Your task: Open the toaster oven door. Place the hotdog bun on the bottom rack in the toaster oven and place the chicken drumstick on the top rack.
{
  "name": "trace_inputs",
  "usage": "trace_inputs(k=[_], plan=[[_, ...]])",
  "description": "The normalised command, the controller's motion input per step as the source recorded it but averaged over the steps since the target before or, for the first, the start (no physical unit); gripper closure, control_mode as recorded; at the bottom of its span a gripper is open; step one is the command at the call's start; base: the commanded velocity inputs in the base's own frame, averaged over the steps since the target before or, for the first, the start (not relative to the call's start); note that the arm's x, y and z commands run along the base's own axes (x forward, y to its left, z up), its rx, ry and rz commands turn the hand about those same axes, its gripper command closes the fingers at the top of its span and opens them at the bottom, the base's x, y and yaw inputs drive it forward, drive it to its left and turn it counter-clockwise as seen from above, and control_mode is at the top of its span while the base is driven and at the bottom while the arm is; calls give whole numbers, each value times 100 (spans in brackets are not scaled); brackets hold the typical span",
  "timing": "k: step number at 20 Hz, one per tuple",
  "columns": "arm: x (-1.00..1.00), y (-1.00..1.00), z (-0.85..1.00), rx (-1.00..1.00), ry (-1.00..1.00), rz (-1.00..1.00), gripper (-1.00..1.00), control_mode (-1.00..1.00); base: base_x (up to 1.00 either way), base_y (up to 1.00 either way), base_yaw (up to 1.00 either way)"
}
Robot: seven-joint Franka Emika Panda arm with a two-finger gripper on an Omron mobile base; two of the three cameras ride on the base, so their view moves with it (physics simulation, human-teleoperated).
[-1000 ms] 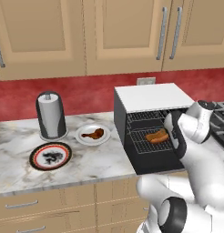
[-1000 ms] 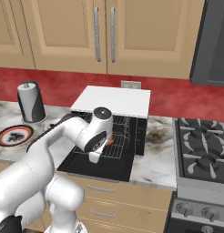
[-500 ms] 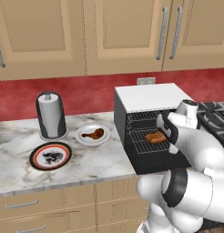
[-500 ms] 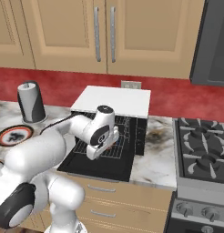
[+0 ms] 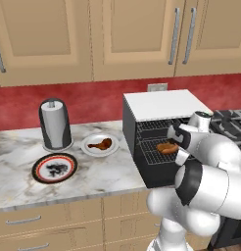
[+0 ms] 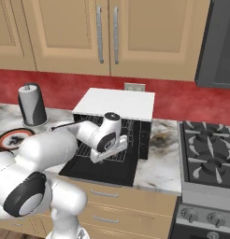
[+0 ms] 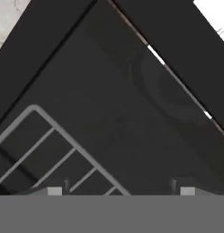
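The toaster oven (image 5: 161, 105) stands on the counter with its door (image 6: 100, 170) folded down flat. A hotdog bun (image 5: 166, 147) lies on what looks like the bottom rack (image 5: 154, 156), below the top rack (image 5: 156, 126). My gripper (image 5: 171, 135) is at the oven mouth just above and right of the bun, apart from it. In the hand view my gripper (image 7: 120, 191) is open with nothing between its fingertips, facing the dark oven inside and a rack corner (image 7: 54, 152). The chicken drumstick (image 5: 101, 144) lies on a white plate (image 5: 89, 148) left of the oven.
A paper towel holder (image 5: 55, 123) stands at the back left, with a patterned plate (image 5: 55, 168) in front of it. A gas stove (image 6: 208, 149) adjoins the counter on the right. Wall cabinets (image 5: 132, 34) hang above, and my own arm (image 6: 51, 149) crowds the oven front.
My hand has stayed at the oven mouth while the arm's elbow swung higher and nearer the cameras. The bun has not moved on its rack.
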Motion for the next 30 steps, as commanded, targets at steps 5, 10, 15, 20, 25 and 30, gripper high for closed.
trace_inputs(k=[5, 10, 15, 20, 25, 30], plan=[[22, 2, -43, 0, 1, -19, -100, -100, 0, 0, 0], [12, 6, -53, 0, -1, -20, -100, -100, 0, 0, 0], [26, 8, -12, 0, -19, -16, -100, -100, 0, 0, 0], [-71, 0, 24, 3, -11, -13, -100, -100, 0, 0, 0], [-14, 19, -32, 0, 1, -13, -100, -100, 0, 0, 0], [16, 20, -24, 0, -2, -13, -100, -100, 0, 0, 0]])
